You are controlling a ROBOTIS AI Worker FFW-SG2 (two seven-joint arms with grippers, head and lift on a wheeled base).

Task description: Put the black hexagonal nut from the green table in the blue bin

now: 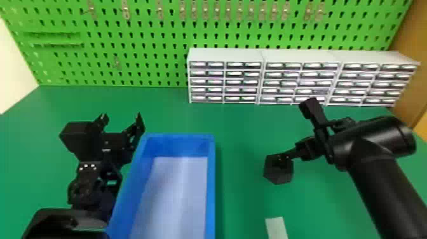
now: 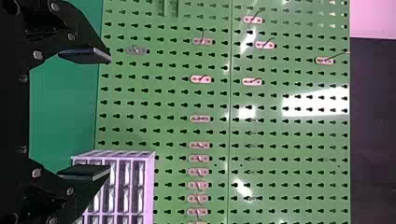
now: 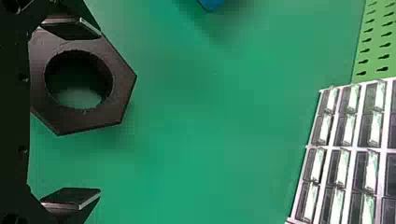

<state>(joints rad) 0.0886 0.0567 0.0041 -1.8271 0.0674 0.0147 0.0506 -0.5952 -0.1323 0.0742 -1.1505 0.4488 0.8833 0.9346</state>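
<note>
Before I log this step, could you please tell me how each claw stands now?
Left claw: open, holding nothing.
Right claw: open, not clamped on the black nut.

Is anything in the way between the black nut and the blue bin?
Only the bin's own side wall. Between the black nut and the blue bin I see just green table, nothing standing on it. The nut would probably need lifting over that wall.
</note>
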